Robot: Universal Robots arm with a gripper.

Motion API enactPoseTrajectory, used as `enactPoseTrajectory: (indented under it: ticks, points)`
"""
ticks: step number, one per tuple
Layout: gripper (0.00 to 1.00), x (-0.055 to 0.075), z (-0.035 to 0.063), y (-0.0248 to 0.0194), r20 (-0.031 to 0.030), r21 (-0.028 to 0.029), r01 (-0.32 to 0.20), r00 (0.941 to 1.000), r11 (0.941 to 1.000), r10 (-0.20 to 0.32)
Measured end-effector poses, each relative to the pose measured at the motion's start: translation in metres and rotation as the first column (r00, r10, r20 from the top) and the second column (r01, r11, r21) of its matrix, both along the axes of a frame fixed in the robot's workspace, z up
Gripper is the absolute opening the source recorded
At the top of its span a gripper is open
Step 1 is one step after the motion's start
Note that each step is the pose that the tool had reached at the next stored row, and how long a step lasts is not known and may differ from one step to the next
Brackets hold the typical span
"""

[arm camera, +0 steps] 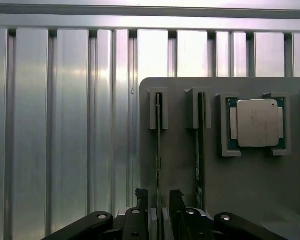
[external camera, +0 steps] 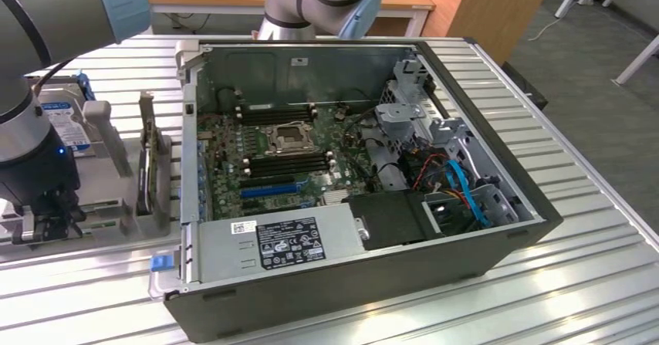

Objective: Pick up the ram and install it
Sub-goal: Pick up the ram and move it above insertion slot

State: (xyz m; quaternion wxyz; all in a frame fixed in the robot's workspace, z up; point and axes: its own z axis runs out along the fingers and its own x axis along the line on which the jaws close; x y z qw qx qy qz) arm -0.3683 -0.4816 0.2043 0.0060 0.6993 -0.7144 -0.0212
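The scene is lit brightly and evenly from overhead. In the exterior view, broad white glare is thrown off the ribbed metal table (external camera: pixel 592 229), strongest along its near edge, where the ribs are washed out. The inside of the computer case (external camera: pixel 515 241) is left dimmer, and its deeper recesses are sunk in shadow. A small blue glow is seen on the arm (external camera: pixel 26 121). In the wrist view, soft vertical bands of reflected light are laid across the table (arm camera: pixel 65 125). The grey holder (arm camera: pixel 250 185) is lit flatly, thin shadows are cast in its slots, and the pincer (arm camera: pixel 158 196) is rendered dark against it.
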Motion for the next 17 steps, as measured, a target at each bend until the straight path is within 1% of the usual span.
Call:
enactPoseTrajectory:
  ticks: [13, 17]
  points:
    - [0.31, 0.0000, -0.0026, 0.0000, 0.0000, 0.0000, 0.000, 1.0000, 1.0000, 0.000]
    - [0.31, 0.0000, -0.0027, 0.0012, 0.0000, 0.0001, 0.000, 1.0000, 1.0000, 0.000]
